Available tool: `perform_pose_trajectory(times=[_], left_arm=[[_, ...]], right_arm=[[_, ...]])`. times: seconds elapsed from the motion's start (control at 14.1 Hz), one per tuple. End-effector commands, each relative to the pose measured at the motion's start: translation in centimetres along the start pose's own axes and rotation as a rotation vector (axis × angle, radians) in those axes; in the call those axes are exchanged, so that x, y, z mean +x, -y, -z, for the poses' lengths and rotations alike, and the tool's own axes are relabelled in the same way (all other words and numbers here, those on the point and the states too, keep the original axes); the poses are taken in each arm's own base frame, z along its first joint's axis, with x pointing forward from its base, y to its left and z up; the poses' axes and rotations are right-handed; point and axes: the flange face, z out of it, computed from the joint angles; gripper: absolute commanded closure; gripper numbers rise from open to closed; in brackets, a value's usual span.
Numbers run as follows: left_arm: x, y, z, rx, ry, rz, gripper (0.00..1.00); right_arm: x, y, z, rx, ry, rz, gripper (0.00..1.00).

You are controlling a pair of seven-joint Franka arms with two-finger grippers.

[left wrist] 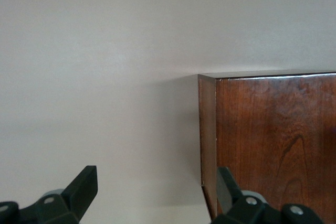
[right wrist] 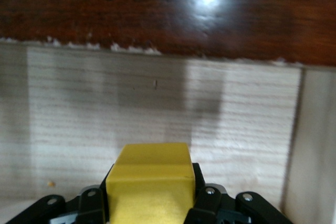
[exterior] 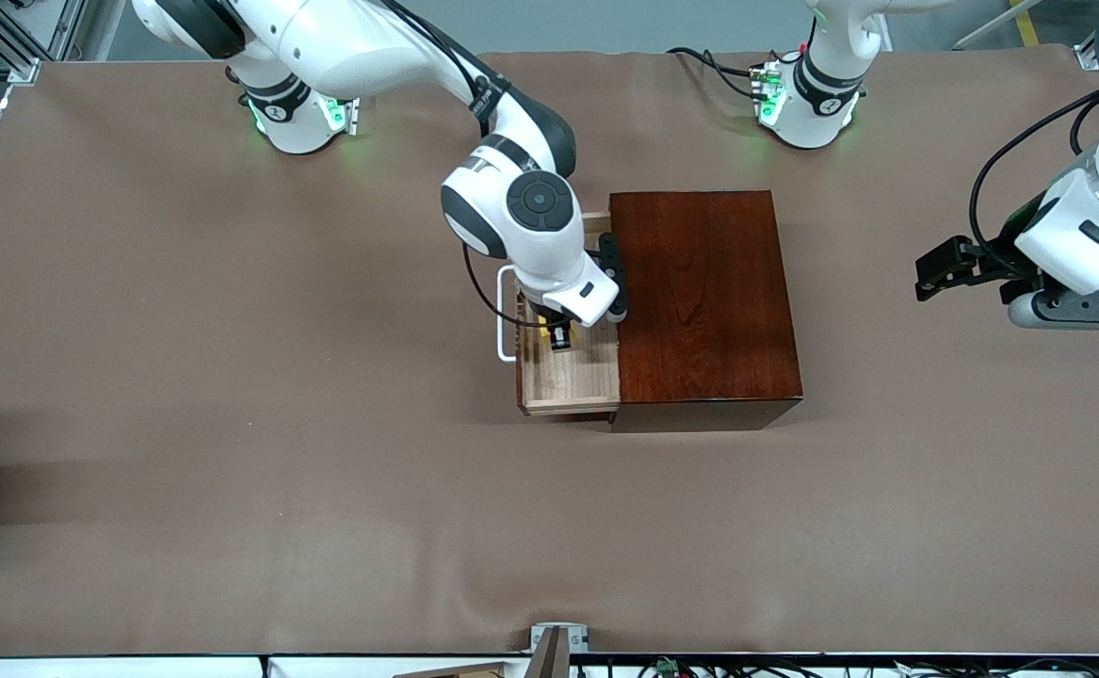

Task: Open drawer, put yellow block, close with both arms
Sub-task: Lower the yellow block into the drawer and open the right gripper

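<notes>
The tabletop point(exterior: 229, 424) carries the mahogany box point(exterior: 704, 297), and the drawer point(exterior: 570, 377) is pulled out toward the right arm's end. The left pincer point(left wrist: 157, 192) is held with fingers apart over the tabletop beside the box. The right pincer point(exterior: 560, 337) is clamped on the yellow block point(right wrist: 149, 182) above the drawer floor.

Front view: right arm's wrist covers most of the block point(exterior: 547, 324), part of the handle point(exterior: 504, 315) and the drawer point(exterior: 570, 377) end toward the bases. Left gripper point(exterior: 930, 281) cut by the frame edge on the arm side. Right wrist view: block's lower part cut off.
</notes>
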Motion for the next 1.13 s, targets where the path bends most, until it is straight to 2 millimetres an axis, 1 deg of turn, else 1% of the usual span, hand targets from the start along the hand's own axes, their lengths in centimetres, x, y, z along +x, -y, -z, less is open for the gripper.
perform_pose_trajectory(times=[0.0, 0.07, 0.14, 0.21, 0.28, 0.57, 0.71, 0.78, 0.92, 0.99, 1.06], left_arm=[[-0.6, 0.2, 0.2, 0.000, -0.010, 0.003, 0.00], [-0.6, 0.2, 0.2, 0.000, -0.010, 0.003, 0.00], [-0.6, 0.2, 0.2, 0.000, -0.009, 0.003, 0.00], [-0.6, 0.2, 0.2, -0.002, -0.008, 0.003, 0.00], [-0.6, 0.2, 0.2, -0.001, -0.010, 0.003, 0.00], [-0.6, 0.2, 0.2, -0.005, -0.008, 0.003, 0.00], [-0.6, 0.2, 0.2, -0.005, -0.008, 0.003, 0.00], [-0.6, 0.2, 0.1, -0.003, -0.007, 0.005, 0.00], [-0.7, -0.5, 0.2, 0.001, -0.007, -0.009, 0.00], [-0.7, -0.8, 0.2, 0.002, -0.007, -0.018, 0.00], [-0.8, -1.2, 0.2, 0.002, -0.005, -0.024, 0.00]], right_arm=[[1.5, 0.2, -0.3, -0.030, 0.005, -0.003, 0.97], [1.9, 0.4, -0.6, -0.037, 0.005, -0.001, 0.94], [1.9, 0.5, -0.7, -0.036, 0.006, -0.005, 0.82], [1.8, 0.5, -0.8, -0.035, 0.007, -0.011, 0.51], [1.8, 0.5, -0.8, -0.035, 0.007, -0.014, 0.01], [1.8, 0.4, -0.4, -0.038, 0.003, -0.033, 0.00], [1.4, 0.0, 0.6, -0.042, 0.001, -0.042, 0.00], [1.1, -0.3, 1.4, -0.045, -0.007, -0.050, 0.00], [0.8, -0.2, 1.8, -0.031, 0.008, -0.057, 0.00], [0.6, -0.2, 1.6, -0.021, 0.021, -0.083, 0.00], [0.2, -0.3, 2.6, -0.020, 0.024, -0.121, 0.00]])
